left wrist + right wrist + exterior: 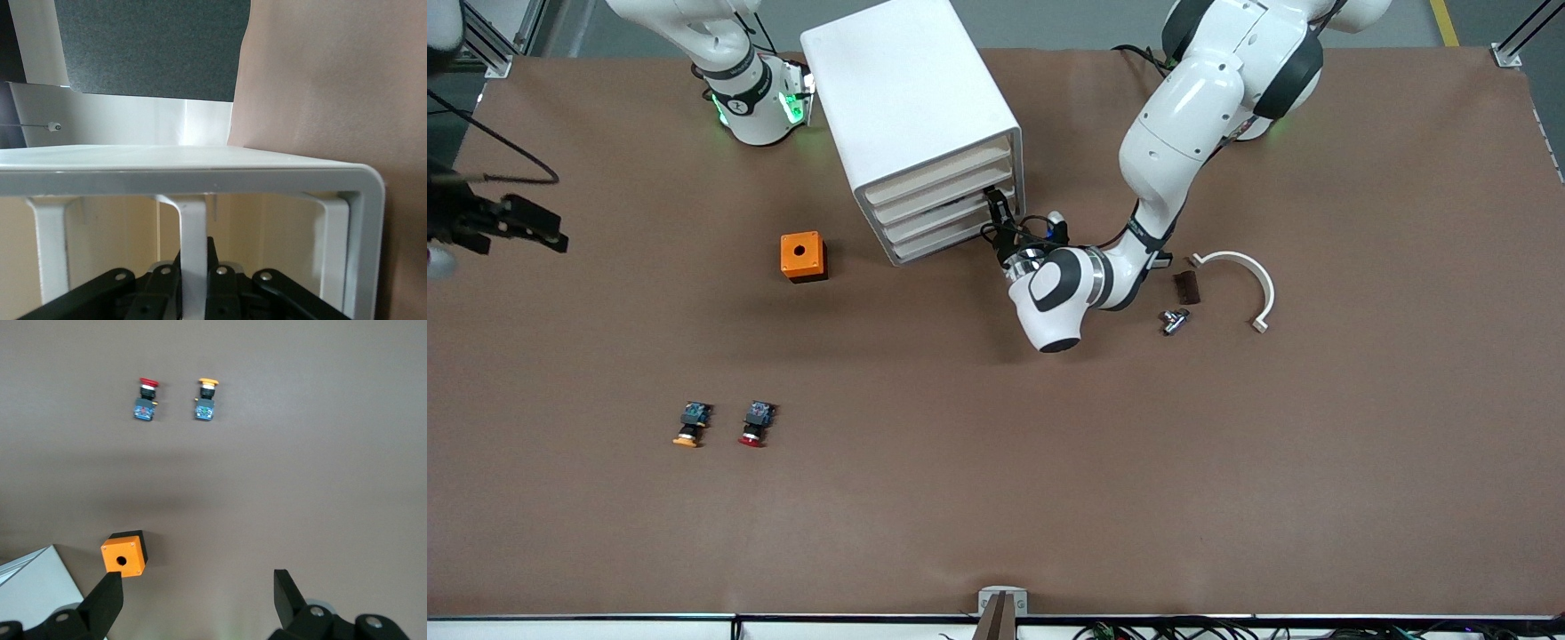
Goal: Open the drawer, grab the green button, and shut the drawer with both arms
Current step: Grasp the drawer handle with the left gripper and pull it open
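Note:
The white cabinet (907, 98) holds four cream-fronted drawers, all pushed in. My left gripper (997, 207) is at the front of the drawer (947, 220) second from the bottom, at the end toward the left arm. In the left wrist view the left gripper (193, 257) is shut on a white upright rib (193, 227) of that drawer's front (120, 233). My right gripper (538, 228) hangs high over the right arm's end of the table. In its wrist view the right gripper (197, 600) is open with nothing in it. The button is hidden.
An orange box with a hole (803, 256) (123, 555) sits beside the cabinet. A red-capped button (757, 423) (146, 399) and an orange-capped one (691, 424) (206, 399) lie nearer the front camera. A white curved piece (1249, 276), a dark block (1185, 286) and a metal part (1174, 320) lie by the left arm.

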You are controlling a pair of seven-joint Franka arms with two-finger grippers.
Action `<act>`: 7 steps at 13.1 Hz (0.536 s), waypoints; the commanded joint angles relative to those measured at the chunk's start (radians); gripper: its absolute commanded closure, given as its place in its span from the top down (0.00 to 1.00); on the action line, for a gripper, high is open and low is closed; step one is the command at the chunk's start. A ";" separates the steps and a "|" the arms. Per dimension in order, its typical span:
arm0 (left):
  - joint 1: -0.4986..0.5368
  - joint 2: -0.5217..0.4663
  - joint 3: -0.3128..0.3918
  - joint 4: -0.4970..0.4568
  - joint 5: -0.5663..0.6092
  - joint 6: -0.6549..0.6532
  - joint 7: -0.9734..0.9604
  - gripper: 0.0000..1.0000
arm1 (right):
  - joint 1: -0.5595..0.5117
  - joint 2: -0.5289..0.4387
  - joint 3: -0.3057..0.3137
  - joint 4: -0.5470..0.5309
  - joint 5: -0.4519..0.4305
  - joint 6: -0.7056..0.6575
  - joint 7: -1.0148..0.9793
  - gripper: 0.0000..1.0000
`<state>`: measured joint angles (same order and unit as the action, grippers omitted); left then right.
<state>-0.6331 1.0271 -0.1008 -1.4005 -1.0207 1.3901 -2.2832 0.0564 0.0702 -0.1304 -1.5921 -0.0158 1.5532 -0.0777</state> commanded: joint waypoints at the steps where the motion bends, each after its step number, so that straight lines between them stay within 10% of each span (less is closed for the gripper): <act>1: 0.050 0.005 -0.003 0.011 -0.045 -0.008 -0.010 0.07 | -0.038 0.077 0.011 0.030 -0.013 0.001 -0.008 1.00; 7: 0.168 0.008 0.001 0.018 -0.085 0.065 -0.009 0.10 | 0.052 0.079 0.020 0.021 0.052 0.007 0.390 1.00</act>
<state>-0.5028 1.0278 -0.0945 -1.3998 -1.0727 1.4290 -2.2831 0.0697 0.1557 -0.1134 -1.5765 -0.0021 1.5628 0.1657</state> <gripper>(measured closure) 0.903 0.000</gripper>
